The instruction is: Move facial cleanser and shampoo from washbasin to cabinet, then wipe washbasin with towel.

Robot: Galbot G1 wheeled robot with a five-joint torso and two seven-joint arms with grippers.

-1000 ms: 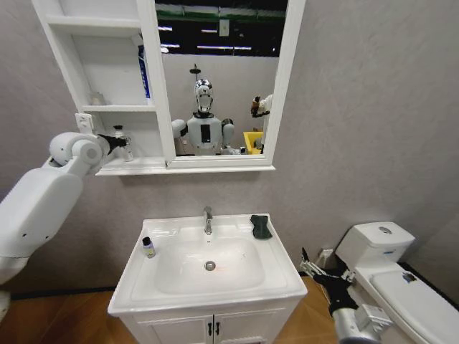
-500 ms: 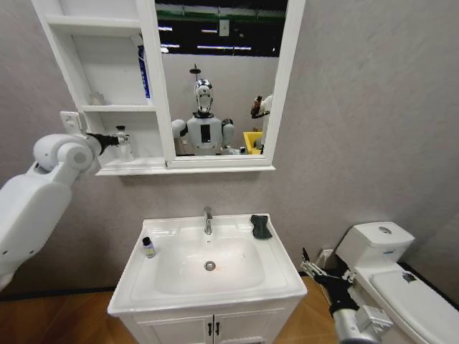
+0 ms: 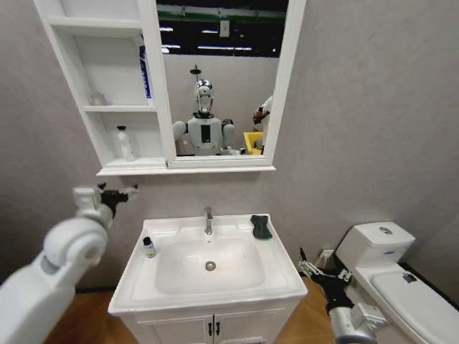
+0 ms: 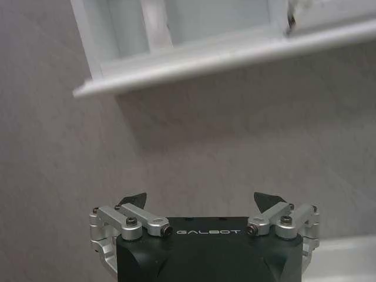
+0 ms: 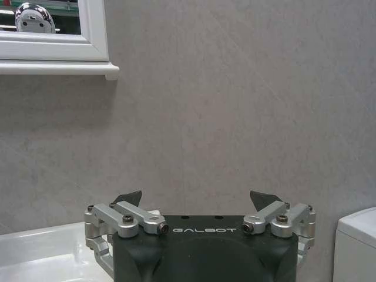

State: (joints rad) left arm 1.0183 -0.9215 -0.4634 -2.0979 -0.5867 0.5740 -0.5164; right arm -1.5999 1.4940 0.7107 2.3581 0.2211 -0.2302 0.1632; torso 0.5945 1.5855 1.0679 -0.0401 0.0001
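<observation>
Head view: the left gripper (image 3: 120, 193) hung in the air below the bottom ledge of the cabinet (image 3: 107, 86) and above the left rim of the washbasin (image 3: 208, 269), its fingers spread and holding nothing. A whitish bottle with a dark cap (image 3: 125, 143) stood upright on the lowest open shelf of the cabinet, and a blue-and-white tube (image 3: 144, 72) stood on the shelf above, against the mirror frame. A small dark-capped bottle (image 3: 148, 247) stood on the left rim of the washbasin. The towel (image 3: 261, 226) lay folded on the back right corner of the rim, to the right of the chrome tap (image 3: 208, 220). The right gripper (image 3: 315, 270) was parked low, between the washbasin's right edge and the white toilet (image 3: 394, 276), fingers apart and empty. Left wrist view: the left gripper (image 4: 201, 201) faced the grey wall with its two fingertips well apart and nothing between them; the underside of the cabinet (image 4: 223, 50) showed beyond it. Right wrist view: the right gripper (image 5: 195, 198) likewise stood spread and empty before the grey wall, with a corner of the mirror frame (image 5: 94, 35) farther off and an edge of the washbasin (image 5: 41, 249) beside it.
</observation>
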